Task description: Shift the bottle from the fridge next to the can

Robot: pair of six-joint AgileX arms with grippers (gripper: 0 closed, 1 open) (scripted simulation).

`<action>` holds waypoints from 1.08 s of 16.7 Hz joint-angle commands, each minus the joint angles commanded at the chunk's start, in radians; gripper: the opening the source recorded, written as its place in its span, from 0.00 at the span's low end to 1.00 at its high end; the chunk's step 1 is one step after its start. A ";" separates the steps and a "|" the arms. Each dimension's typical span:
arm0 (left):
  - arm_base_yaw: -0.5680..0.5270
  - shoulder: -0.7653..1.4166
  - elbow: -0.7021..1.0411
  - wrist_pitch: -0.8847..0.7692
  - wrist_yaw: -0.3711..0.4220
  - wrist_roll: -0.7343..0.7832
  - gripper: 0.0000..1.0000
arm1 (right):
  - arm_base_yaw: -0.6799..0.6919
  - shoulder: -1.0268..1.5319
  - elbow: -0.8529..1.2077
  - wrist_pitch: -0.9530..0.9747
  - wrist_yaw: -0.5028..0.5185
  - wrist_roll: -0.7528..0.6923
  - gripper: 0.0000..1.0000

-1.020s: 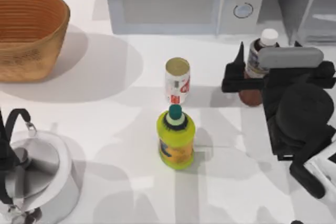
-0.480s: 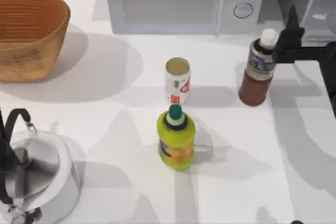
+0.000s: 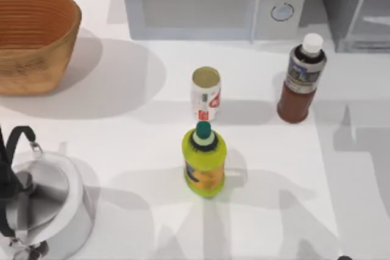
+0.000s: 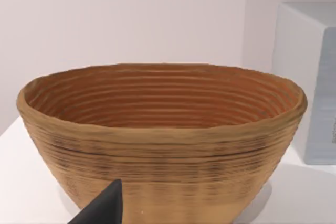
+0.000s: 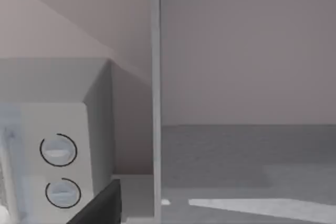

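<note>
On the white table [image 3: 122, 138], at about 10 o'clock in the top view, a woven basket [image 3: 33, 38] sits by the left edge; the left wrist view faces the same basket [image 4: 163, 140] with a dark tip of the left pincer [image 4: 102, 208] in front of it, and whether that pincer is open or closed cannot be told. At 8 o'clock a steel kettle [image 3: 39, 202] with a black handle stands in the near left corner. At 12 o'clock a white microwave [image 3: 216, 1] with 2 round knobs lines the far edge. Near the centre the can [image 3: 206, 94] stands upright, and just beside it toward 6 o'clock is a stout yellow-green bottle [image 3: 204, 159] with a teal cap, apart from the can as far as can be seen. At about 2 o'clock the bottle [image 3: 300, 80] stands upright on the table, white cap up, to the right of the can with a clear gap between them and outside the fridge [image 3: 359, 7], which occupies the far right corner at 1 o'clock. The right wrist view looks into the fridge [image 5: 247, 103] beside the microwave's knobs [image 5: 59, 150], with a dark tip of the right pincer [image 5: 102, 205] low in the picture; its state cannot be told either.
</note>
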 joint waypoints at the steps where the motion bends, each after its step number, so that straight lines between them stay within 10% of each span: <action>1: 0.000 0.000 0.000 0.000 0.000 0.000 1.00 | -0.029 -0.097 -0.031 -0.071 -0.027 0.000 1.00; 8: 0.000 0.000 0.000 0.000 0.000 0.000 1.00 | -0.166 -0.591 -0.192 -0.442 -0.181 0.001 1.00; 18: 0.000 0.000 0.000 0.000 0.000 0.000 1.00 | -0.178 -0.661 -0.199 -0.507 -0.206 0.001 1.00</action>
